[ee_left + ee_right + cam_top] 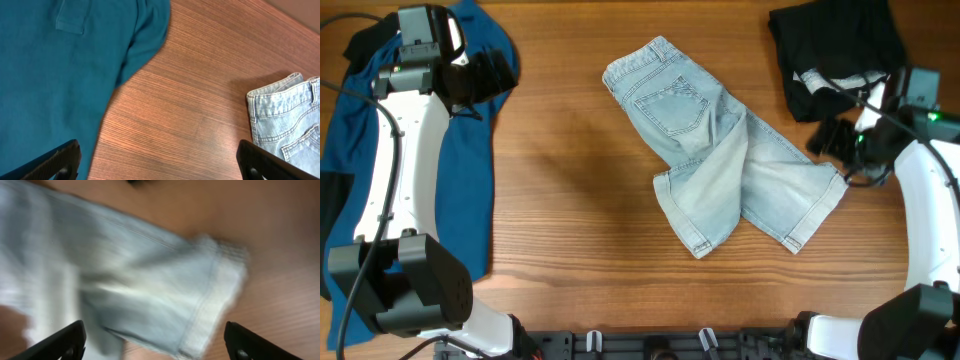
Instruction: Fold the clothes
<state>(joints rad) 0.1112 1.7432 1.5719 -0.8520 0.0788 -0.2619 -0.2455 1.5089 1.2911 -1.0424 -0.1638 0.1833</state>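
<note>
The pale denim shorts [720, 150] lie in the middle of the table, back pocket up, with the two legs crossed over each other toward the front right. My right gripper [825, 138] hangs just off the right leg's cuff, open. In the right wrist view the blurred cuff [215, 295] lies under the wide-apart jaws of the right gripper [155, 342], gripped by neither. My left gripper [492, 75] is open at the far left, over the edge of the deep-blue shirt [470, 180]. The left wrist view shows the left gripper [160, 162] over bare wood, with the shirt [60, 75] on its left and the shorts' waistband [285, 120] on its right.
Black garments [835, 45] with a pale striped band lie heaped at the back right, just behind the right arm. The blue shirt covers the table's left side under the left arm. Bare wood [570, 170] shows between the shirt and the shorts.
</note>
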